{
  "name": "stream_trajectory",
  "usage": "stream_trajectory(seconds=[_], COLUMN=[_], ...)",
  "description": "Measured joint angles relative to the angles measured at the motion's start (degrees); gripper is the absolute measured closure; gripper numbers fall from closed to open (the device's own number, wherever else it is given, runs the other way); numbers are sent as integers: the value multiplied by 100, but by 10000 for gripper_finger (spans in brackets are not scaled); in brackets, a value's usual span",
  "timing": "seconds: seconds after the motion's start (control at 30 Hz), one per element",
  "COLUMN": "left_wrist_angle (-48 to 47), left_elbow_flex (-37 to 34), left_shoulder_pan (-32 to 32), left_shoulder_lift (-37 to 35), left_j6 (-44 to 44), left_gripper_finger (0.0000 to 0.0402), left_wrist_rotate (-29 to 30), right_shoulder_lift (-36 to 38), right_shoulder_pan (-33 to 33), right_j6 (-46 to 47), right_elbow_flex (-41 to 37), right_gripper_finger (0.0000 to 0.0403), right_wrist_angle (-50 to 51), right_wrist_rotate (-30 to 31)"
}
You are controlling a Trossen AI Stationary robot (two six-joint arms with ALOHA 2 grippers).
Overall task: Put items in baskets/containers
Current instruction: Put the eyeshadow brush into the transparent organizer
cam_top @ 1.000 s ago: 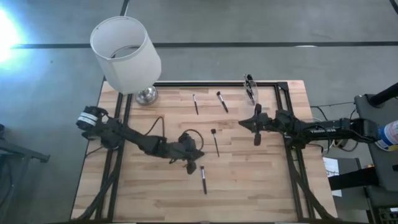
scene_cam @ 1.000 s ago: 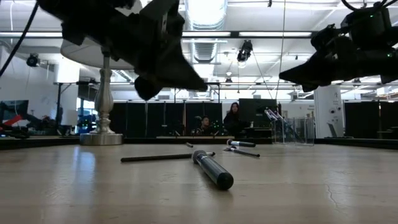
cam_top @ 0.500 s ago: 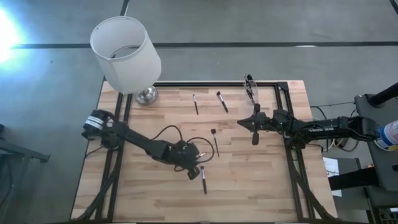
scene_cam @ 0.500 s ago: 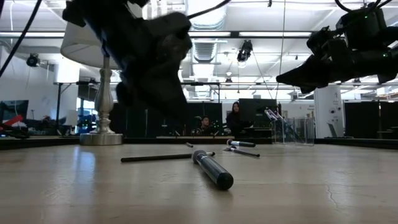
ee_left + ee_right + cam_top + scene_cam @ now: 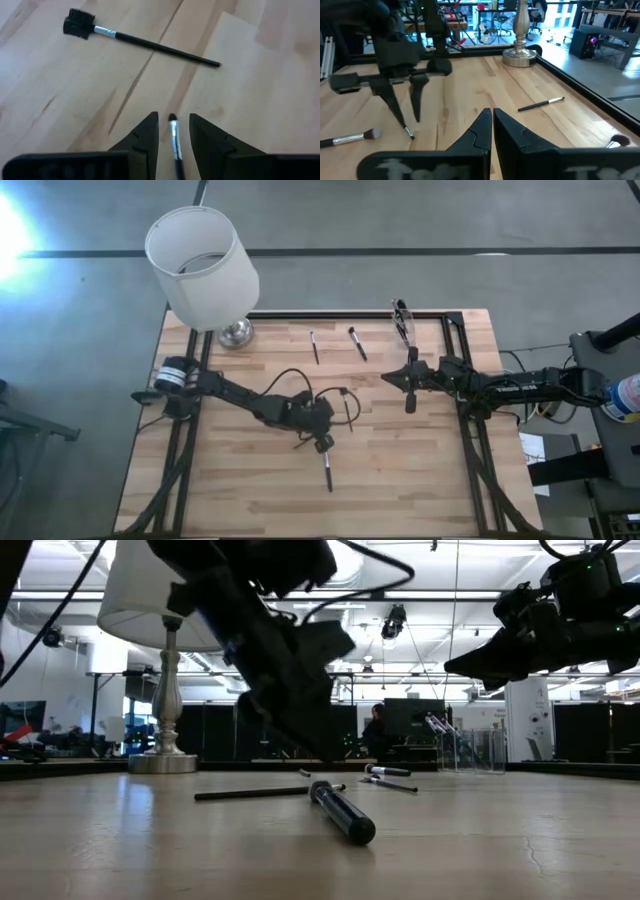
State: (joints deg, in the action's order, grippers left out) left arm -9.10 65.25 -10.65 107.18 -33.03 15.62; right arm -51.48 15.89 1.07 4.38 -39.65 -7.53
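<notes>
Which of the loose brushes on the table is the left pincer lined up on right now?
The thin brush lying between the open left pincer fingers; the flat-headed brush lies farther ahead, untouched.

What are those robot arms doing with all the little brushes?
The left claw is open and reaching down over a thin brush lying on the wooden table, with a finger on each side of it. The right claw is shut and waits above the table. Other brushes lie scattered about, and the clear cup by the far edge already holds some.
</notes>
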Motion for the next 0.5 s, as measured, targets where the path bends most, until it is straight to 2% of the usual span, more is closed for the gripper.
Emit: stream_trajectory(seconds=[0.5], left_wrist_angle=[2], left_elbow_flex=[214], left_shoulder_pan=[109], left_shoulder_lift=[541], left_j6=[186], left_gripper_finger=[301], left_wrist_rotate=[-26], right_shoulder_lift=[-2], right_shoulder_pan=[-1], right_j6=[1], right_elbow_flex=[-2], right_gripper_finger=[390], right_wrist_angle=[3], right_wrist_rotate=[2])
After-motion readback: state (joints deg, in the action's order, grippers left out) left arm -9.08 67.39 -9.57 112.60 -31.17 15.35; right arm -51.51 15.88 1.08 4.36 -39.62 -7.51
